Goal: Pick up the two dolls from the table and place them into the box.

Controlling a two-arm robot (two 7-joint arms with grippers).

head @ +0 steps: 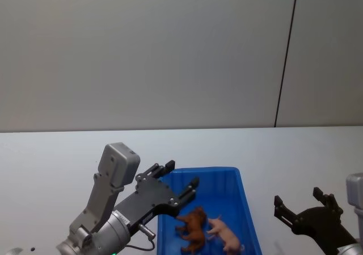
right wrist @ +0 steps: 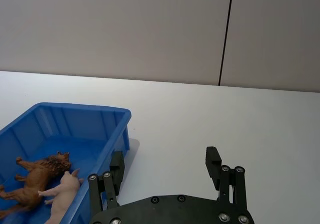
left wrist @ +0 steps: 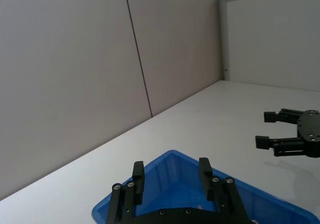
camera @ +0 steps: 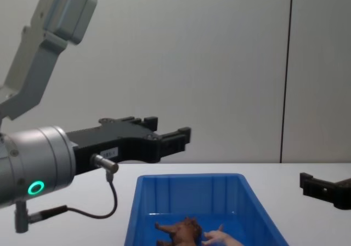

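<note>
The tabletop (head: 68,170) is plain white and runs back to a grey panelled wall (head: 142,50). A dark vertical seam (head: 286,56) divides the wall panels on the right side. In the left wrist view a white-framed panel (left wrist: 272,34) stands at the far corner of the tabletop.

The box (head: 238,204) sits at the near edge of the tabletop, about the middle of its width. Both dolls lie on the box floor, side by side. The brown doll (head: 191,228) is on the left; the pink doll (head: 226,235) is on the right, just beside it. In the right wrist view the pink doll's snout meets the brown doll's head; whether they touch cannot be told.

Left gripper (head: 180,182): positioned above the left rim of the box, at its far left corner, clear of the walls. Jaws are spread wide and hold nothing. The fingers (left wrist: 138,171) touch neither doll.

Right gripper (head: 299,200): positioned above the bare tabletop to the right of the box, well apart from the right wall. Jaws are spread wide and hold nothing. In the right wrist view its fingers (right wrist: 213,159) frame bare tabletop beside the box corner.
</note>
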